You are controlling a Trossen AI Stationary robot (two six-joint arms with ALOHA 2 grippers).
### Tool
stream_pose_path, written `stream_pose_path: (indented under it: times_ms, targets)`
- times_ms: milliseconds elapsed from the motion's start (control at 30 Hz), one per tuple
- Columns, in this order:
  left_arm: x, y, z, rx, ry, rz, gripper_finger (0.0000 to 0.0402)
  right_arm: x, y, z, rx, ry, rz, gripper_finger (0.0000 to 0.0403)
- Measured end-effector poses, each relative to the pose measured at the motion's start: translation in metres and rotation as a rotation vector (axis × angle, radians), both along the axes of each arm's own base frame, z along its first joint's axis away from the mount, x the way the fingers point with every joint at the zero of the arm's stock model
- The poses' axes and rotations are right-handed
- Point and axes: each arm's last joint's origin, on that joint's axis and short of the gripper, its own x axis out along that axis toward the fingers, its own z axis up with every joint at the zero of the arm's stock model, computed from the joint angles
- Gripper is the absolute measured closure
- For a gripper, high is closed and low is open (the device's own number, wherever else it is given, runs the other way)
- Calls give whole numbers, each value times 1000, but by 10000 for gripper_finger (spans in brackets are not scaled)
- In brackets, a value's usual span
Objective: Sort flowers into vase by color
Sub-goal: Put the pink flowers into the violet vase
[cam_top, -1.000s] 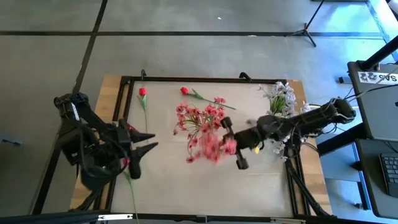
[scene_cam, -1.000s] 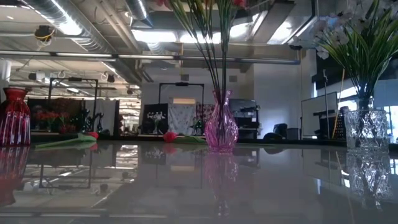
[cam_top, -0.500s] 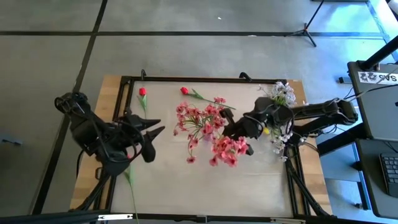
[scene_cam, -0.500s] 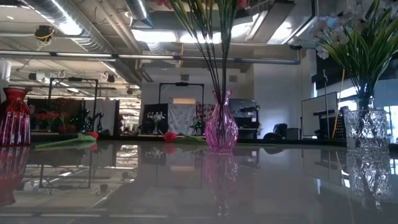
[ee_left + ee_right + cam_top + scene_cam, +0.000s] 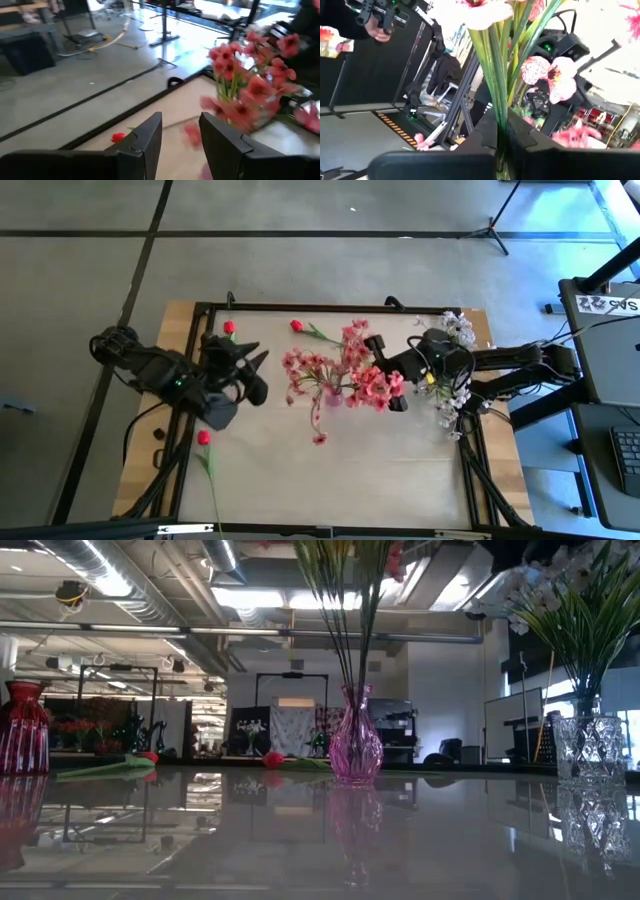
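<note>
The left hand (image 5: 255,370) hangs with fingers parted and nothing between them over the bench (image 5: 400,480), near a red bud (image 5: 229,327). At mid-bench stands the pink vase (image 5: 356,745) of pink flowers (image 5: 325,370). Just right of it, the right hand (image 5: 385,385) is clamped on a pink spray (image 5: 372,387).

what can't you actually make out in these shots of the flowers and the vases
- Low view: the pink glass vase shows, but its blossoms are cut off by the top edge.
- Low view: the red glass vase is clipped by the left edge.
- High view: the pink vase's mouth is hidden under the pink flower sprays, so whether the stems in the shut right gripper are inside is unclear.
- Left wrist view: pink blossoms are blurred; the open left gripper holds nothing.
</note>
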Motion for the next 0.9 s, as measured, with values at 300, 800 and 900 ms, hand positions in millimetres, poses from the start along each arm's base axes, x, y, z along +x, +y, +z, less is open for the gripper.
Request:
stream_pose_path:
  times_ms: [300,800,900]
  targets:
    - [9,20,-1,8,69,46,272,4,-1,-8,16,31,0,396]
    - [4,6,-1,-15,43,-7,272,30,-6,-41,47,146,-91,394]
    - [3,4,-1,-19,40,-18,272,32,-6,-45,57,165,-95,383]
